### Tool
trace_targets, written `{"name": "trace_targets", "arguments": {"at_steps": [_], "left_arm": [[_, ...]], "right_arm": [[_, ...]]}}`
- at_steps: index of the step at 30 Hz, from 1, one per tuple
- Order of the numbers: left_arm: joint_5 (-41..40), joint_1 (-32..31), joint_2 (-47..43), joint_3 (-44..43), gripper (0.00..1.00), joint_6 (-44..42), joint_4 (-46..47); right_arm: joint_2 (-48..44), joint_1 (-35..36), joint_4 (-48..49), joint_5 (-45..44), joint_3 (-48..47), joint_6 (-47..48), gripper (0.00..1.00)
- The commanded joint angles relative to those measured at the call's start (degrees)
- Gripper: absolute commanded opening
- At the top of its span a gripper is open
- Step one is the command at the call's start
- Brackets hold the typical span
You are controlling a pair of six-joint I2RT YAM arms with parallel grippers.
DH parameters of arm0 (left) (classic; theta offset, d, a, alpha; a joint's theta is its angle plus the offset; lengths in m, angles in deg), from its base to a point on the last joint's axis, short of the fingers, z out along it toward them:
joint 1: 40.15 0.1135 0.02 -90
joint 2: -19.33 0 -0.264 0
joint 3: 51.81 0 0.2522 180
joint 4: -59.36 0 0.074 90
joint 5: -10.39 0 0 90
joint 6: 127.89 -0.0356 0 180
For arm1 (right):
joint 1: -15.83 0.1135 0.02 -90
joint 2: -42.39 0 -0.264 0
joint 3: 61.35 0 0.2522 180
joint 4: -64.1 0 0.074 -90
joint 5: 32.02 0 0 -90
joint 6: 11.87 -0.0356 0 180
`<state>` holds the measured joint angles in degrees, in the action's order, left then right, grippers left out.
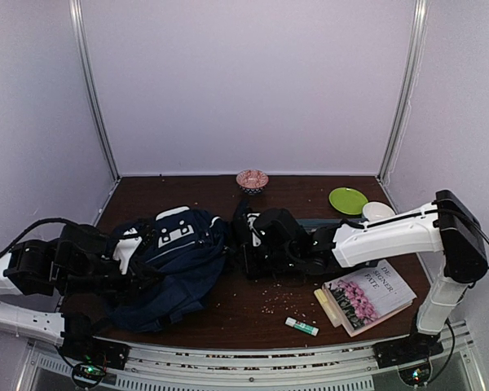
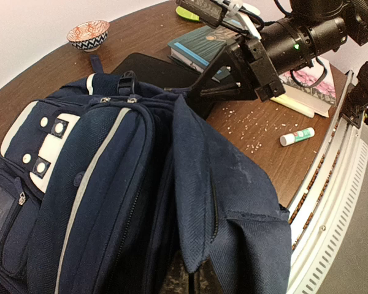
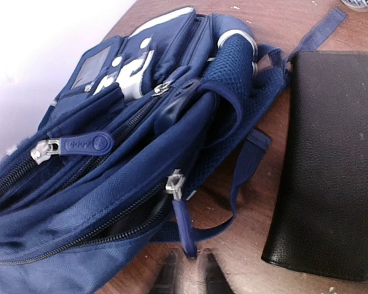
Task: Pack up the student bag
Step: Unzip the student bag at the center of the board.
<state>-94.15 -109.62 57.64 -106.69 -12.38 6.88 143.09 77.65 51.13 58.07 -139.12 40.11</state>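
Left tool (image 1: pixel 147 273): pressed together – pinching student bag (image 1: pixel 183 252) fabric, lower left.
Right tool (image 3: pixel 189 264): almost pressed together – zip pull (image 3: pixel 185 229) just ahead.

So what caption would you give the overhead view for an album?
Two robot arms meet at a navy student bag on a table, flowered book and glue stick at right.

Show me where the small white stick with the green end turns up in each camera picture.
Top external: the white stick lies low and right of centre, just left of the flowered book.
Left wrist: it lies right of the middle, below the same book.
Right wrist: not in it.
Shared landmark: the student bag, seen in all three views; the stick lies off to its right.
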Motion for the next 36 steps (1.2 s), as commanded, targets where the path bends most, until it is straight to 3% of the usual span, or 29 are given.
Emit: {"name": "trace_targets", "arguments": {"at_steps": [1, 3, 5, 12, 17, 30, 32, 36], "left_arm": [[-2.6, 0.21, 0.45, -0.02, 0.0, 0.42, 7.09], [-2.59, 0.21, 1.06, 0.14, 0.0, 0.24, 8.25], [-2.7, 0.24, 1.93, 0.44, 0.0, -0.11, 10.15], [-3.88, 1.05, 11.69, -0.43, 0.0, -3.33, 24.06], [-3.05, 6.6, 27.86, -11.01, 0.0, -1.79, 27.64], [5.22, 13.56, 57.66, -44.86, 0.0, 9.46, 21.66], [5.95, 13.66, 62.36, -49.41, 0.12, 8.55, 18.88], [6.6, 13.66, 62.12, -49.59, 0.57, 6.91, 16.81]], "right_arm": [[-5.19, -0.98, -0.84, -1.63, 3.04, -1.17, 0.35], [-8.28, -0.95, -0.45, -2.21, 5.47, -2.15, 0.49], [-11.98, -0.91, -1.01, -2.43, 7.58, -3.33, 0.56], [-21.13, 0.54, 4.95, -0.3, 18.51, -8.49, 0.56], [-26.09, 0.73, 8.24, -6.88, 25.16, -11.98, 0.56], [-32.16, 0.69, 6.77, -13.27, 28.3, -13.31, 0.54], [-32.78, 0.68, 5.94, -13.54, 28.3, -13.1, 0.55], [-33.59, 0.71, 4.62, -12.79, 27.78, -12.14, 0.54]]}}
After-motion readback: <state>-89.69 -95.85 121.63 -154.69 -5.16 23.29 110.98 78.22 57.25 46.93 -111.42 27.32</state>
